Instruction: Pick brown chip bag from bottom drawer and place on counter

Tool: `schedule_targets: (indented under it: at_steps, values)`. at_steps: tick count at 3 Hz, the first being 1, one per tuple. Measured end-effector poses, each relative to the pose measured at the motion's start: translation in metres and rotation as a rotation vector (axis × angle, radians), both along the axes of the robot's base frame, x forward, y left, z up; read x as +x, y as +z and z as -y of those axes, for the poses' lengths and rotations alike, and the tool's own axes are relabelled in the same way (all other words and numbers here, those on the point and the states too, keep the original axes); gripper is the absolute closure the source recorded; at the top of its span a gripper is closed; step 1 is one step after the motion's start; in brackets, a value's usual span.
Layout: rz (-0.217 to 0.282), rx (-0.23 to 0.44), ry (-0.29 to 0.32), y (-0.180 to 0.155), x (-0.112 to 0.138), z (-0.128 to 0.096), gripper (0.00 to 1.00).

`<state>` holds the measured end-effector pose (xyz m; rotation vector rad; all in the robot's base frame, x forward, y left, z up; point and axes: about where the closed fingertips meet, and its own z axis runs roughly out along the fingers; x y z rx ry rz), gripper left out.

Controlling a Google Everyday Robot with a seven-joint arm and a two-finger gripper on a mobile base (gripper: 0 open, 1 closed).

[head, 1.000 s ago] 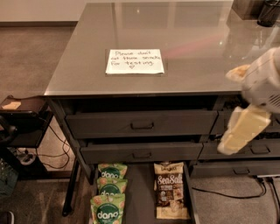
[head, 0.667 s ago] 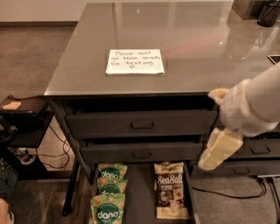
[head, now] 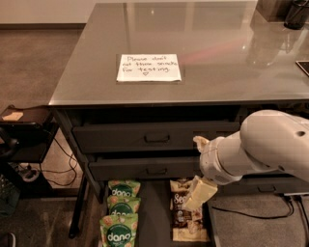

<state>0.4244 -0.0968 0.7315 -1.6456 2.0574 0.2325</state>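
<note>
The brown chip bag (head: 183, 218) lies flat in the open bottom drawer (head: 155, 207), on its right side, dark middle with white lettering and cream ends. My gripper (head: 194, 198) hangs at the end of the white arm (head: 270, 144), just above the bag's upper part, and hides some of the lettering. I see nothing in the gripper. The counter (head: 217, 53) spreads above the drawers and bears a white handwritten note (head: 148, 67).
Three green "dang" bags (head: 120, 212) lie in the drawer's left side. Two closed drawers with rectangular handles (head: 157, 138) sit above. A small dark side shelf (head: 24, 118) stands at left over cables. Dark objects (head: 294, 14) stand on the counter's far right corner.
The arm has swung left and down from the counter's right edge. The gripper has come from beside the upper drawers to just over the brown chip bag.
</note>
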Motion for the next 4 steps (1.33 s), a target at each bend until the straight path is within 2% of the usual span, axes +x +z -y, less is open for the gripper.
schedule_targets:
  at_steps: [1,2,3,4]
  values:
    - [0.000,-0.001,0.000,0.000,0.000,0.000,0.00]
    - [0.014,-0.068,0.024,-0.032,0.001,0.005,0.00]
    - [0.042,-0.139,0.094,-0.104,0.013,0.015,0.00]
    - [0.060,-0.124,0.142,-0.173,0.038,0.025,0.00]
